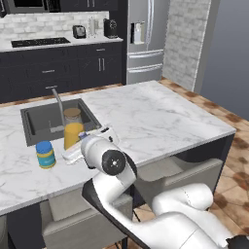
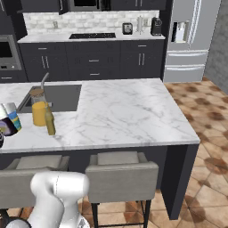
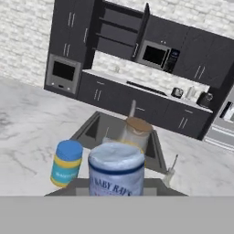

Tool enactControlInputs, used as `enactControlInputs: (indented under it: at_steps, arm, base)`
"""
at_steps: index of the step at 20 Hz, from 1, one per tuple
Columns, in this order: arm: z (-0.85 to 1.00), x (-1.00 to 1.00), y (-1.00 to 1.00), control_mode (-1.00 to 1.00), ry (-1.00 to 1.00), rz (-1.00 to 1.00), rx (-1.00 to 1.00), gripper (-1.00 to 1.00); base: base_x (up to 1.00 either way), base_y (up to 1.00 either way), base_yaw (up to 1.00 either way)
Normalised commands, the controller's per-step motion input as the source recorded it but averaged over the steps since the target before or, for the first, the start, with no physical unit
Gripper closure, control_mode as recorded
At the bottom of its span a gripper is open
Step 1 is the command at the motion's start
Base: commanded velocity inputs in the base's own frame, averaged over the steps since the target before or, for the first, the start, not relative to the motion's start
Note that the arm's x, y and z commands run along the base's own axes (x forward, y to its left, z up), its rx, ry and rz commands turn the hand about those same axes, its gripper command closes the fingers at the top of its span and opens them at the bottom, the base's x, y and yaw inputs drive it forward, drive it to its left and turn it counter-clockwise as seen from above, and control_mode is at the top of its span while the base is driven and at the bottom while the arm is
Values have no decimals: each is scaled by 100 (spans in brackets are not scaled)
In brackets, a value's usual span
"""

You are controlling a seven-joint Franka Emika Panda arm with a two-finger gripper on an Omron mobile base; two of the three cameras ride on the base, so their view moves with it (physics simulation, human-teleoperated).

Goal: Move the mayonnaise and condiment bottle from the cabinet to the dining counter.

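Closest in, two grey upholstered stools are tucked under the near edge of the large white grey-veined marble dining counter. Just over that edge, the white two-finger gripper reaches in at the left part of the top. Its jaws are drawn narrow around the condiment bottle, which shows right in front of the hand camera as a pale cylinder with a white and blue label reading "BABY RAY'S". The bottle's base is hidden, so I cannot tell whether it rests on the marble. Just to the left of the held bottle, the mayonnaise, a small squat yellow jar with a blue lid and a blue label band, stands upright on the dining counter, near but apart from it. Behind them, at the front rim of the dark inset sink, a clear tan-lidded jar stands with orange-yellow contents in its lower part, and a slim olive-yellow bottle stands beside the jar. A grey faucet rises over the basin. Across the floor runs a row of dark base cabinets under a marble worktop carrying a small toaster, with a steel fridge at its right end. Above it, the near-black wall cabinet stands open, its dark shelves showing, next to a microwave.
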Motion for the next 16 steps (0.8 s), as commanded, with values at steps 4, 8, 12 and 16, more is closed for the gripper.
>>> enactControlInputs:
  at_steps: [4,8,12,16]
  arm:
    - [-28,81,51,-100,0,7,4,100]
    - [-25,57,35,-100,0,2,1,100]
    - [-34,26,27,-100,2,0,0,100]
    - [-38,15,30,-100,2,0,0,100]
  base:
    - [0,0,0]
    - [0,0,0]
    - [0,0,0]
    - [0,0,0]
